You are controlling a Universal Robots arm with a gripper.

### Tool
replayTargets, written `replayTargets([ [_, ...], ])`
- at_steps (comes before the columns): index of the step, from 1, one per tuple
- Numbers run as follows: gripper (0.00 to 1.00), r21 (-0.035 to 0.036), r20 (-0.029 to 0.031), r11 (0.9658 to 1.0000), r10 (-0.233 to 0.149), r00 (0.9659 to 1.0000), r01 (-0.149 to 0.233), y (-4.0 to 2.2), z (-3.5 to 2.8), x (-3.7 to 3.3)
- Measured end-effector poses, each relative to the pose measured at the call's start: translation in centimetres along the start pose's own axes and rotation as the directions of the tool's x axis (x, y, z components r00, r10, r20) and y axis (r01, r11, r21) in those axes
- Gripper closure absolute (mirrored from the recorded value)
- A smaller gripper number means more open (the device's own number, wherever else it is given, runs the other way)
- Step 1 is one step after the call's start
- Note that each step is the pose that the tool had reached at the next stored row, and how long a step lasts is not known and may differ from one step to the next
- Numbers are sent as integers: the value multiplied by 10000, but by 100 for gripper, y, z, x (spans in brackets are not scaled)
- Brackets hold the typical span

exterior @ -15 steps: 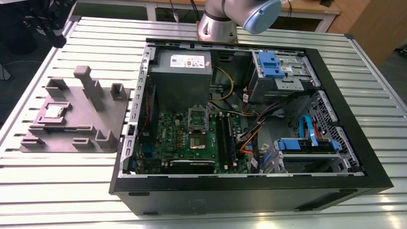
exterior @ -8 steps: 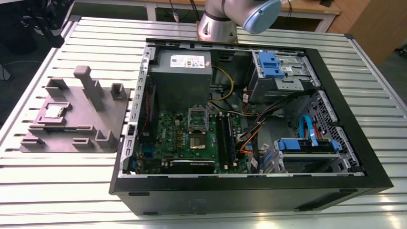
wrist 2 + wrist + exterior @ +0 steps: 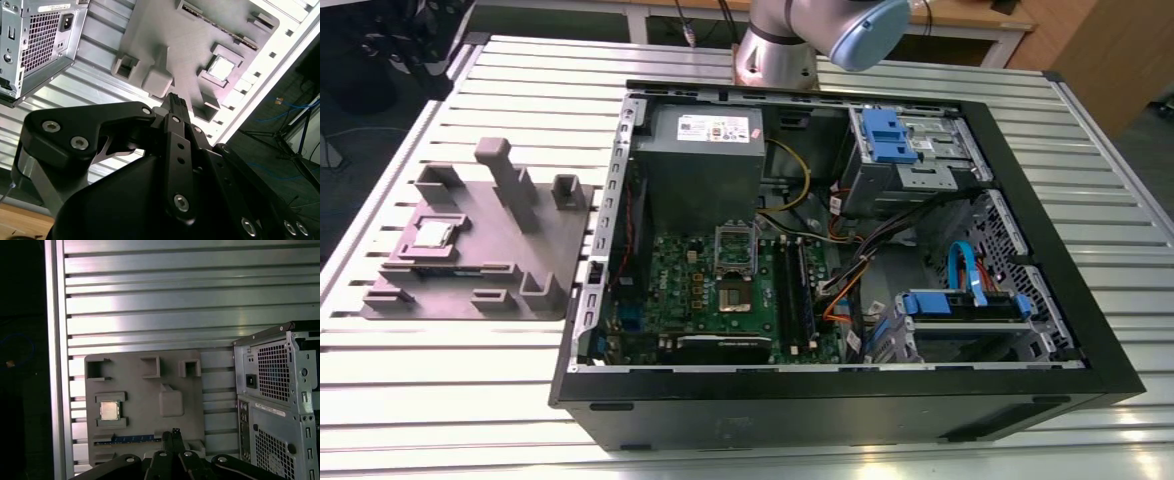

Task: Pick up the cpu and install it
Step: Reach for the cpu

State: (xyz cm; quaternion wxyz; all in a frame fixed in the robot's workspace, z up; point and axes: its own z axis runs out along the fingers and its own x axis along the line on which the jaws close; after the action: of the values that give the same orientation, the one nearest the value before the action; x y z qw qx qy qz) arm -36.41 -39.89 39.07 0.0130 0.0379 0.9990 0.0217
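The cpu [image 3: 434, 235] [image 3: 221, 68] [image 3: 109, 410] is lying flat, metal top facing up, in a square recess of the grey fixture plate [image 3: 494, 250] [image 3: 200, 35] [image 3: 145, 395]. Raised blocks of the plate are bordering the recess on 2 opposite sides. The plate is resting on the slatted metal table [image 3: 440, 400] [image 3: 150, 300], just beside the open computer case [image 3: 854, 260] on the exterior view's left.

The gripper [image 3: 175, 100] [image 3: 171, 434] is hanging above the plate, well apart from the cpu and touching nothing. In both wrist views its 2 black fingers are pressing together at the tips, so the pincer is clenched and carrying nothing. In the first wrist view the tips are lining up with the plate edge next to a thin blue strip [image 3: 127, 439] lying in a slot.

Inside the case, the green motherboard [image 3: 674, 290] is lying flat, with the silver socket frame [image 3: 736, 245] near its centre. The grey power-supply box [image 3: 700, 150] is sitting beyond it, toward the arm [image 3: 787, 45], which is entering the exterior view at the table's far edge. In both wrist views, the perforated rear panel [image 3: 35, 40] [image 3: 275, 390] of the case is showing beside the plate.
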Motion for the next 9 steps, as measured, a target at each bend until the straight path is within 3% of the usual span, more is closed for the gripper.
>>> replayTargets([
  [9, 90, 0, 0, 10000, 0, 10000, 0, -1, 1, 16],
])
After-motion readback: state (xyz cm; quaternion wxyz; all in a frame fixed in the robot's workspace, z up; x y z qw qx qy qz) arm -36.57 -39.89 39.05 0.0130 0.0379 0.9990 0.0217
